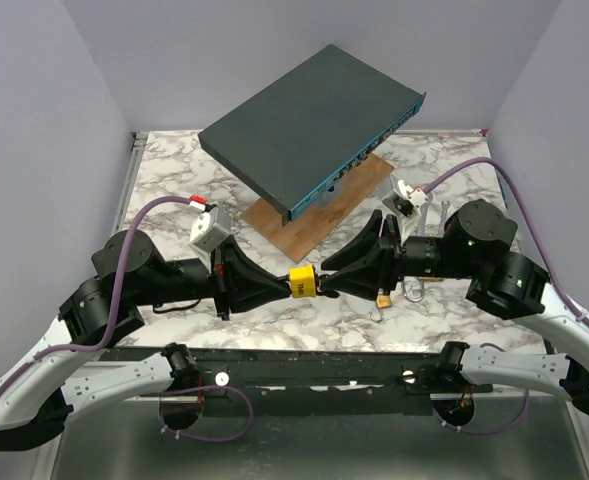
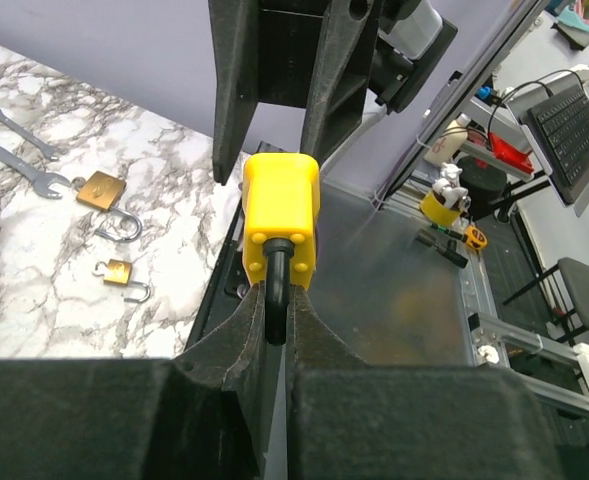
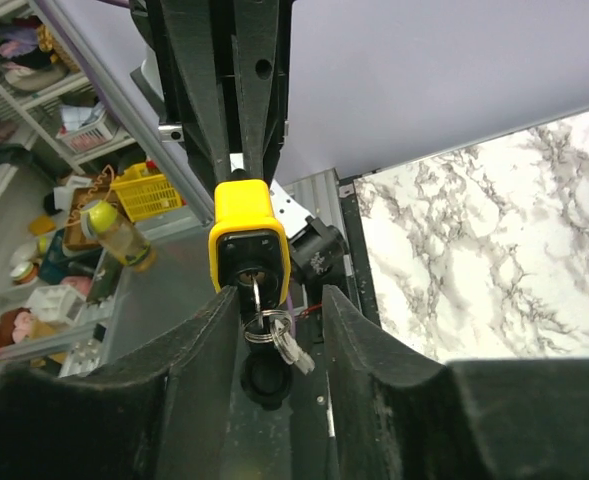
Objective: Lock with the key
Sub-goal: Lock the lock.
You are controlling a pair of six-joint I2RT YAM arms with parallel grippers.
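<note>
A yellow padlock (image 1: 303,282) hangs in the air between the two arms, above the table's near edge. My left gripper (image 1: 279,285) is shut on its black shackle (image 2: 277,290), and the lock body (image 2: 281,215) stands just past the fingertips (image 2: 242,330). A silver key (image 3: 257,295) sits in the keyhole on the lock's underside (image 3: 248,235), with a key ring (image 3: 269,328) and a second key dangling from it. My right gripper (image 3: 279,300) is open, one finger on each side of the key; its left finger is close to the lock, its right finger well apart.
A dark grey flat box (image 1: 309,130) rests tilted on a wooden board (image 1: 314,215) at the back. Two brass padlocks (image 2: 101,190) (image 2: 117,271) and wrenches (image 2: 14,165) lie on the marble table right of centre. A metal rail (image 1: 304,365) runs along the near edge.
</note>
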